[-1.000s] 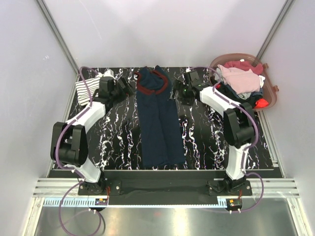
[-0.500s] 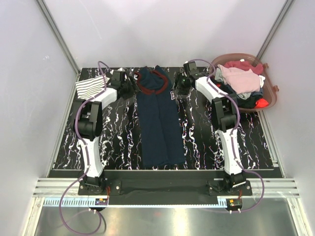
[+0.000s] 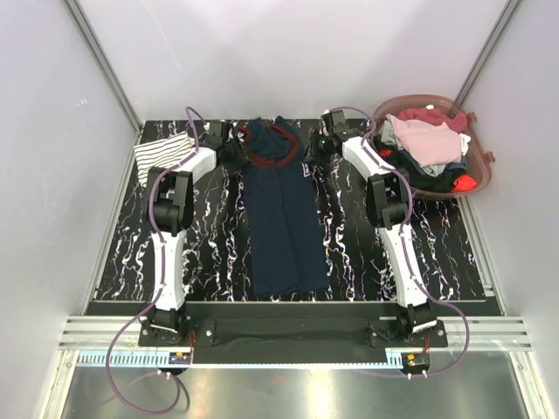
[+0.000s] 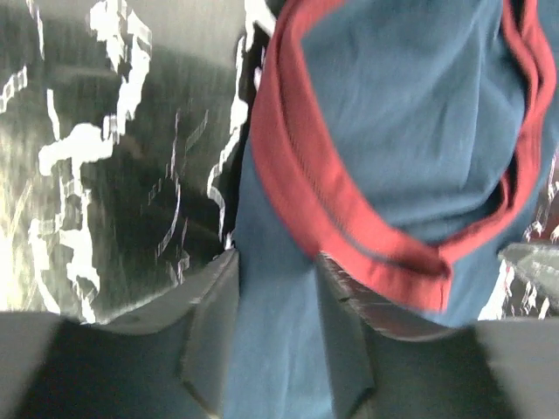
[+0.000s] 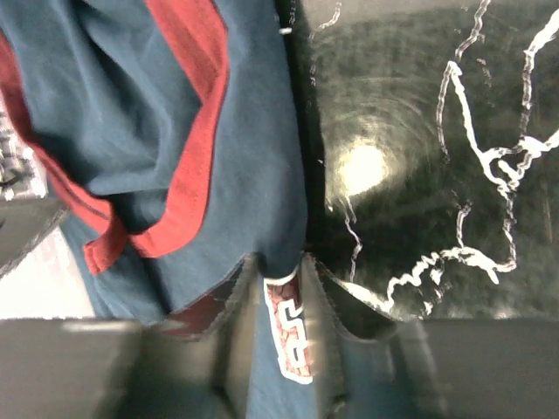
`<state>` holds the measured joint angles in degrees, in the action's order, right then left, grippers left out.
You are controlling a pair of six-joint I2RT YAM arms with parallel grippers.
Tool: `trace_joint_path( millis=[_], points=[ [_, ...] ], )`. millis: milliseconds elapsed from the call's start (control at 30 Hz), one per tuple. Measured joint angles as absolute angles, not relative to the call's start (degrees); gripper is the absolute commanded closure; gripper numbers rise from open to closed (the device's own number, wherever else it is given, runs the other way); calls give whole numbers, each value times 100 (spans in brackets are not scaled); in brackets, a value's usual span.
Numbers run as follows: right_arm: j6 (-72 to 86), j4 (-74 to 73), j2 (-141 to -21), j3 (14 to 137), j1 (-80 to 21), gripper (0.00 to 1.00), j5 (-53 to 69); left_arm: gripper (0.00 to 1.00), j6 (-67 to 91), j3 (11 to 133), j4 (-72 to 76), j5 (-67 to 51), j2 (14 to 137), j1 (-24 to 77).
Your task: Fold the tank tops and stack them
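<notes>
The dark navy tank top with red trim lies folded into a long strip down the middle of the black marbled table, neck at the far end. My left gripper is at its far left corner. In the left wrist view the gripper is closing on navy cloth just beside the red trim. My right gripper is at the far right corner. Its wrist view shows the gripper closing on the navy edge with a red patch. The striped tank top lies folded at the far left.
A brown basket at the far right holds a pile of pink, white and dark clothes. White walls close in the table on three sides. Both arms stretch far out from their bases at the near edge.
Both arms have stretched out to the far corners of the navy tank top, and both grippers have gone from wide open to partly closed around its cloth.
</notes>
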<state>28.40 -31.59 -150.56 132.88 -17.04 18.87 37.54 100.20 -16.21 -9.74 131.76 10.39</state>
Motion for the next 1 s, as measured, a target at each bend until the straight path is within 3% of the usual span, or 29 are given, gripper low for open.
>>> trace_joint_path(
  millis=[100, 200, 267, 300, 333, 400, 433, 567, 767, 1000],
  points=[
    [2910, -3118, -15133, 13316, -1660, 97, 1984, 72, 3767, 10497, -1734, -978, 13502, 1039],
    [3044, -3039, -15157, 13251, -1579, 100, 2067, 88, 3791, 10895, -1811, -996, 13782, 1039],
    [3142, -2808, -15109, 13069, -1516, 100, 2130, 91, 3830, 11109, -1811, -1031, 13933, 1039],
    [3197, -2628, -15043, 12886, -1481, 92, 2165, 89, 3833, 11225, -1811, -1050, 14005, 1039],
    [3253, -2434, -14940, 12654, -1448, 79, 2185, 80, 3848, 11325, -1796, -1063, 14077, 1039],
    [3334, -2220, -14798, 12366, -1389, 52, 2231, 58, 3868, 11448, -1756, -1116, 14167, 1039],
    [3363, -2169, -14779, 12363, -1365, 49, 2274, 42, 3883, 11465, -1717, -1170, 14173, 1039],
    [3277, -2058, -14696, 12317, -1310, 46, 2305, 26, 3865, 11015, -1372, -1194, 13858, 1063],
    [3146, -2128, -13854, 11139, -1326, 46, 1944, 23, 3719, 9249, -1280, -963, 12538, 1057],
    [3004, -2178, -11981, 9109, -1772, 48, 1288, 21, 3701, 7015, -1004, -548, 10368, 1223]
  ],
)
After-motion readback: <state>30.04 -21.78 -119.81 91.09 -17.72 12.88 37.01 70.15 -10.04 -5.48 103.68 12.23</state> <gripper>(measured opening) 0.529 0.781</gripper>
